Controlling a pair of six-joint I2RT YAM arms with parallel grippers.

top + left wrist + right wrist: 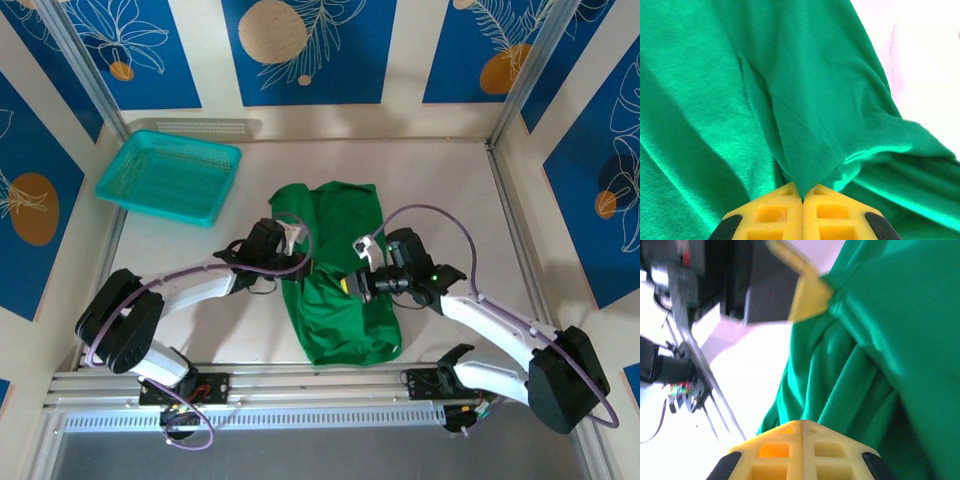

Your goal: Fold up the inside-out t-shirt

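A robotics test cell is on show here, not a home. A bare white table (450,180) is boxed in by aluminium frame posts (85,70) and walled with printed backdrop panels (305,45) in blue and cream, patterned with leaves and circles. A left arm (180,290) and a right arm (490,320) are bolted to a slotted metal rail (300,385) at the near edge, and purple cables (440,212) are looped along them. A teal mesh basket (170,177) is set at the far left corner, and exposed wiring (190,420) is seen below the rail.
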